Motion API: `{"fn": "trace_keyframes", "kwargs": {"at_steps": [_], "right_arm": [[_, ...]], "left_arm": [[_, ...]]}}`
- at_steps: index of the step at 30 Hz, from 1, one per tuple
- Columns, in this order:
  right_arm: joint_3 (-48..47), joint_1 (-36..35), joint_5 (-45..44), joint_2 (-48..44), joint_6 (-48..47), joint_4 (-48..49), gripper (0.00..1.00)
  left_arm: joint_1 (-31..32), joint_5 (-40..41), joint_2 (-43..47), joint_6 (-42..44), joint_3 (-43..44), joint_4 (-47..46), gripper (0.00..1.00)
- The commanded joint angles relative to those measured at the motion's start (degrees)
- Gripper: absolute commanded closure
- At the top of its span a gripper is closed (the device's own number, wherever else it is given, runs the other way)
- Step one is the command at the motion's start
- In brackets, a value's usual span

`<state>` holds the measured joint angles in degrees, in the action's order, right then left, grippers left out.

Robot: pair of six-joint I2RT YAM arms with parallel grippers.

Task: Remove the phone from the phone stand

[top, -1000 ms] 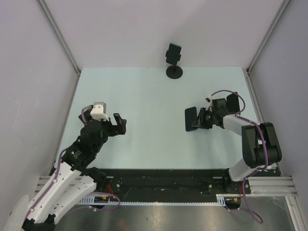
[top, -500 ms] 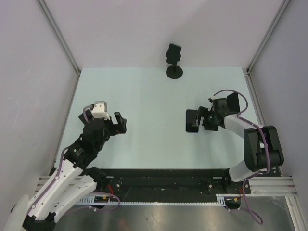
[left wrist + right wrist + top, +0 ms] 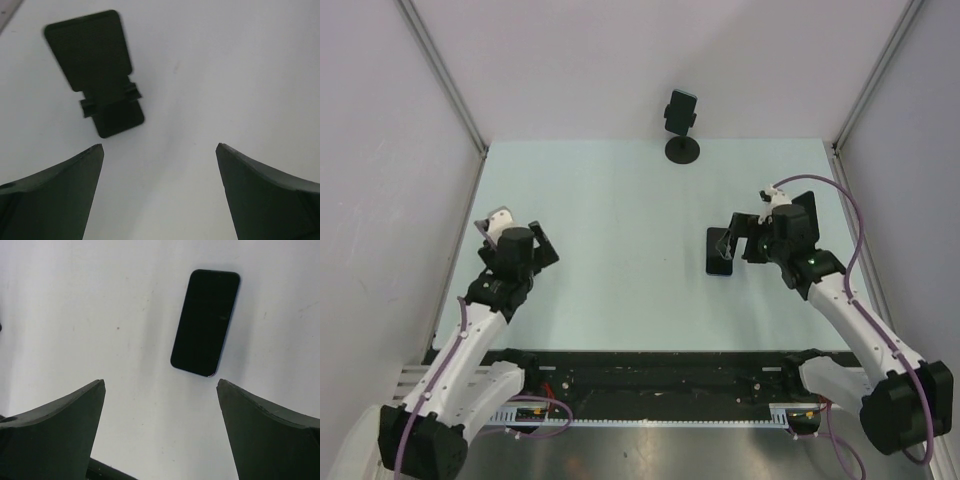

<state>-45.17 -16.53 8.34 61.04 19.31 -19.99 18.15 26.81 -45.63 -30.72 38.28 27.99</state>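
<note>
- Stand [image 3: 681, 125]: black, on the left part of the table [image 3: 620, 200] by the left tool.
- Phone [image 3: 720, 250]: off the stand, lying flat on the table with a dark face up. Well apart from the stand, far to the stand's right.
- Right tool [image 3: 161, 382]: spread wide and holding nothing. Far to the right of the stand, just beside the phone but not touching it. In the right wrist view, phone seen just beyond the tips, slightly tilted.
- Left tool [image 3: 160, 146]: spread wide and holding nothing. Close to the stand. In the left wrist view, stand blurred, beyond the tips and left of the gap.
</note>
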Motion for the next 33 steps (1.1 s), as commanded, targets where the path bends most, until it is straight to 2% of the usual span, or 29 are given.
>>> {"fn": "trace_keyframes", "kwargs": {"at_steps": [1, 5, 10, 15, 20, 25, 31, 33], "right_arm": [[-1.9, -1.7, -0.9, -4.8, -1.6, -3.5, 0.00], [-1.8, -3.5, 1.8, -8.3, -1.9, -4.4, 0.00], [-1.8, -7.8, 3.2, -9.7, -1.6, -3.1, 0.00], [-1.3, -9.9, 3.5, -9.9, -1.5, -1.8, 0.00], [-0.6, -9.9, 1.7, -10.1, -1.7, -0.2, 0.00], [-0.8, -9.9, 1.5, -9.1, -1.6, 0.5, 0.00], [-0.9, -10.0, 0.7, -6.5, -2.2, 1.8, 0.00], [-0.9, -9.9, 0.4, -6.5, -1.9, 2.1, 0.00]], "left_arm": [[-7.9, 3.3, -2.4, -1.7, -0.4, 1.3, 0.00], [-13.7, 4.0, -7.0, -1.2, 0.7, -0.3, 0.00], [-21.0, 0.3, -12.6, -0.5, 2.0, -5.6, 0.00], [-22.3, -0.1, -18.7, 0.5, 5.1, -7.2, 0.00], [-22.3, -1.8, -20.6, 1.2, 6.0, -10.3, 0.00], [-22.5, 0.3, -22.7, 0.5, 5.9, -11.3, 0.00], [-24.0, -0.5, -28.0, 0.7, 7.4, -12.7, 0.00], [-24.0, -0.7, -29.3, 1.3, 8.6, -13.0, 0.05]]}}
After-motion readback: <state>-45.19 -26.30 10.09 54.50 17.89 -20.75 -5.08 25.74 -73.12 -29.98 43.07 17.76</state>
